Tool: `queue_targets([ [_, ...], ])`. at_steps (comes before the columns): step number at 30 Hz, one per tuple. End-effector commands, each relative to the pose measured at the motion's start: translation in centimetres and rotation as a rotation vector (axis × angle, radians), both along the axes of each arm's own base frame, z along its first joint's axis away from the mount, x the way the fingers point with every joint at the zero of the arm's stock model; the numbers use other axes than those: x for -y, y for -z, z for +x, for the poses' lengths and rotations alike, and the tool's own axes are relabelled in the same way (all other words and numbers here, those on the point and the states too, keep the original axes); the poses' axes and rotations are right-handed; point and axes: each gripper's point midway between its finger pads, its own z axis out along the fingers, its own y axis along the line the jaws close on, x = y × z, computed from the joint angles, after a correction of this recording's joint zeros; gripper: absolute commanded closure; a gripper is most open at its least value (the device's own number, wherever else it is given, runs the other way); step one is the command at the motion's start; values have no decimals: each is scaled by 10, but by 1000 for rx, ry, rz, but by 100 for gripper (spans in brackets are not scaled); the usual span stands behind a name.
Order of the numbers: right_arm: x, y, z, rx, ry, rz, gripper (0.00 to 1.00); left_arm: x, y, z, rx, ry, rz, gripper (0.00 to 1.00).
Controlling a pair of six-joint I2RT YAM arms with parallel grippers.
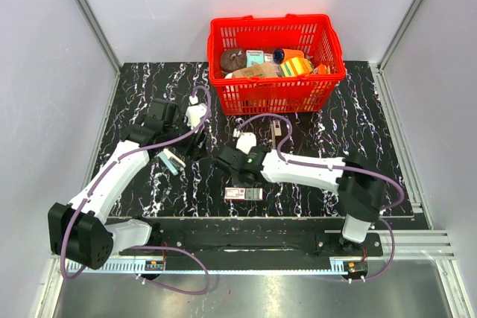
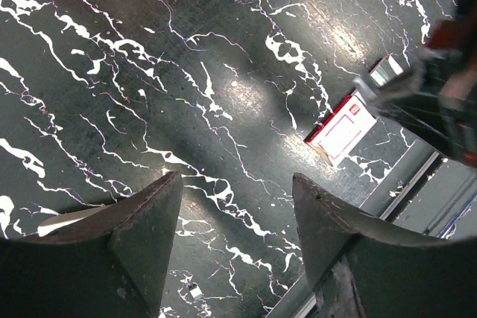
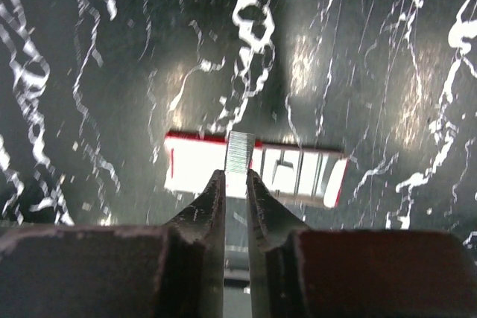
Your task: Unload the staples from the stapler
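Note:
My right gripper [image 3: 235, 174] is shut on the staples [image 3: 241, 151], a short ribbed silvery strip that sticks out past the fingertips. It hangs just above a flat red-and-white box [image 3: 298, 176] lying on the table. In the top view the right gripper [image 1: 229, 171] sits left of centre, above that box [image 1: 244, 194]. My left gripper [image 2: 237, 180] is open and empty over bare table; it shows in the top view [image 1: 195, 145] to the left of the right one. A small pale stapler-like object [image 1: 170, 161] lies beside the left arm.
A red basket [image 1: 223, 83] with several items stands at the back centre. The black marbled table [image 1: 313, 135] ends at a metal rail along the near edge. The box also shows in the left wrist view [image 2: 344, 128], with the right arm blurred beyond it.

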Motion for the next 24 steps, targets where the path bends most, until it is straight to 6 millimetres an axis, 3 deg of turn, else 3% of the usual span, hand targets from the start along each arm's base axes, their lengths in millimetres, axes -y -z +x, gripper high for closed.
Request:
queue_targets([
  [1, 0, 11, 42, 40, 48, -41, 94, 0, -14, 10, 70, 3, 7, 35],
  [5, -5, 21, 66, 37, 78, -18, 89, -2, -9, 11, 65, 0, 24, 35],
  [13, -15, 46, 75, -21, 84, 12, 73, -3, 0, 16, 46, -11, 41, 35],
  [15, -14, 44, 76, -20, 79, 19, 67, -3, 4, 18, 38, -15, 47, 35],
  [17, -13, 40, 76, -14, 76, 33, 53, -3, 6, 20, 35, -18, 49, 35],
  [20, -11, 29, 76, 6, 80, 76, 46, -2, 13, 22, 18, -19, 57, 35],
  [24, 2, -4, 71, 90, 96, 193, 44, 6, 21, 23, -14, -9, 60, 35],
])
